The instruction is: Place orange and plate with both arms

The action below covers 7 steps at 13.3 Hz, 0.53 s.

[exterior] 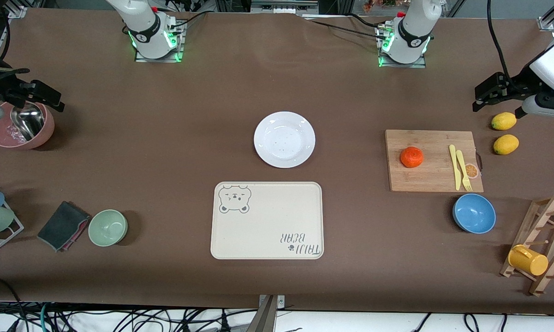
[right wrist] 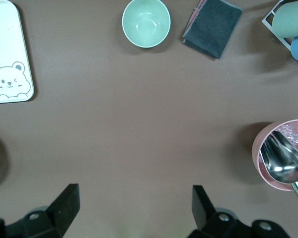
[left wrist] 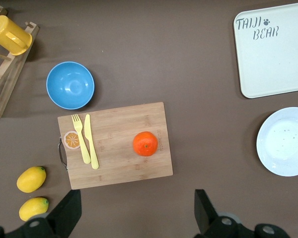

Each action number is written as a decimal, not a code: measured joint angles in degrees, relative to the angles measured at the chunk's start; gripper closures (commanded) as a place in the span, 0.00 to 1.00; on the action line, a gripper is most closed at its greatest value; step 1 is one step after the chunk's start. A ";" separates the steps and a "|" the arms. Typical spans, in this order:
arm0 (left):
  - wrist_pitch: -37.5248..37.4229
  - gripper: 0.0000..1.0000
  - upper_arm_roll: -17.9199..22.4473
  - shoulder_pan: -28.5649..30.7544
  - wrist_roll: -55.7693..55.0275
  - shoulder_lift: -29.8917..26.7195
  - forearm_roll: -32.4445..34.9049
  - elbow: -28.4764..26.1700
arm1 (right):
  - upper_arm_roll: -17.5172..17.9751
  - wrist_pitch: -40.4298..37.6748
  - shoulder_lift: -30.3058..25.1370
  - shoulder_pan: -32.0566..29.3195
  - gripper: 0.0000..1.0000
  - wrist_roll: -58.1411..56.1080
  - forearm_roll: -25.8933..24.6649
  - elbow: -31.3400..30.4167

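— We count one orange on the wooden cutting board, one white plate mid-table, two lemons.

— We read "TAIJI BEAR" on the tray. Left gripper and right gripper hang wide open, empty.

I read the orange as small, round, bright red-orange, skin faintly dimpled, with a tiny stem dimple facing up in the left wrist view. It sits whole on a wooden cutting board, toward the left arm's end of the table, apart from the yellow fork and knife on the same board. The plate is plain glossy white, round, shallow-rimmed, lying flat and empty mid-table, just farther from the front camera than the cream bear-print tray, not touching it.
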 measured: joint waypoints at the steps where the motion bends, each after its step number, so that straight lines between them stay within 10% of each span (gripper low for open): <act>1: -0.16 0.00 -0.03 0.00 -0.18 0.00 0.00 0.00 | 0.00 -0.02 0.00 0.00 0.00 0.00 0.00 0.00; 7: -0.31 0.00 -0.04 0.00 -0.87 0.00 0.00 0.00 | 0.00 -0.03 0.00 0.00 0.00 0.00 0.00 0.00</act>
